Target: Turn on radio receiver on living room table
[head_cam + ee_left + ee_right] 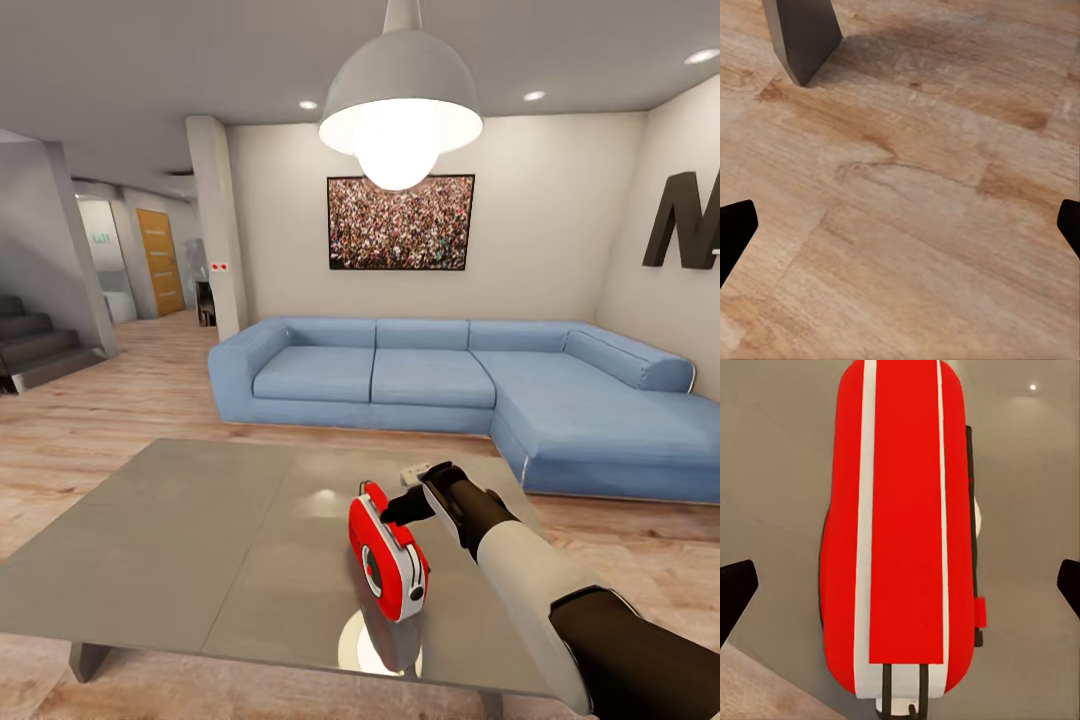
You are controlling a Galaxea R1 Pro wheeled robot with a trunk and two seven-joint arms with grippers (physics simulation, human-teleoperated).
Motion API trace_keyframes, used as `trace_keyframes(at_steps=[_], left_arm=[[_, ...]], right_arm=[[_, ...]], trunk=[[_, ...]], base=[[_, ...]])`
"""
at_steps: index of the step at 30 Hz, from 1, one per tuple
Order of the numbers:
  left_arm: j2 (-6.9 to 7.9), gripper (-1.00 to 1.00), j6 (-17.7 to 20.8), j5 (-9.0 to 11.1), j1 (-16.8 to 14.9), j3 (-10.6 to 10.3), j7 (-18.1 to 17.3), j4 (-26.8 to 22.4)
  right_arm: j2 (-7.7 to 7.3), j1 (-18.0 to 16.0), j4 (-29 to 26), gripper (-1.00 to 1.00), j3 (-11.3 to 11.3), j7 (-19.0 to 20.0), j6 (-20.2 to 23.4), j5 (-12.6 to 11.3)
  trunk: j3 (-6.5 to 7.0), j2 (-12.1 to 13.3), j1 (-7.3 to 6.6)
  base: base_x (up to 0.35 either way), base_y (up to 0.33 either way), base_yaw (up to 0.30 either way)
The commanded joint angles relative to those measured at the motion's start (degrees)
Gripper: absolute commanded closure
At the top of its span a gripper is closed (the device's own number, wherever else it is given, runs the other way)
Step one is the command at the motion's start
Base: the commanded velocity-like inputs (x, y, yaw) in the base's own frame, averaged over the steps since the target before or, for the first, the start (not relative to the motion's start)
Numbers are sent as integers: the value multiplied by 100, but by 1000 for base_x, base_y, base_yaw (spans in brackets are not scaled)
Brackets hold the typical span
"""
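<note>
Small red rounded radio receiver with white trim [388, 565] upright near glossy grey-brown bench's [180, 540] front edge. Right end effector [405, 503] just above it (fingers spread wide, gripping nothing). Left end effector [900, 225] also wide open over wood floor [915, 195].

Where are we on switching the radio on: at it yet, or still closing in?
Done: the robot is in the living room at the table, with the radio standing upright on it. In hand: the right gripper is open right over the radio's top; the right wrist view shows its fingertips well apart on either side. Contact cannot be confirmed. Left: the switch-on itself. The left gripper is open over the wood floor.
</note>
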Motion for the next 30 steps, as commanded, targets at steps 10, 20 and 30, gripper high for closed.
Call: trace_keyframes(at_steps=[10,20,30], left_arm=[[3,-100,14,0,0,0,-41,0],[4,-100,16,0,0,0,-36,0],[4,-100,15,0,0,0,-37,0]], right_arm=[[0,0,0,-100,0,-8,0,-2],[0,0,0,-100,0,-9,0,-2],[0,0,0,-100,0,-9,0,-9]], trunk=[[-18,-42,23],[-144,-322,176],[-252,-563,308]], base=[[0,0,0],[0,0,0],[0,0,0]])
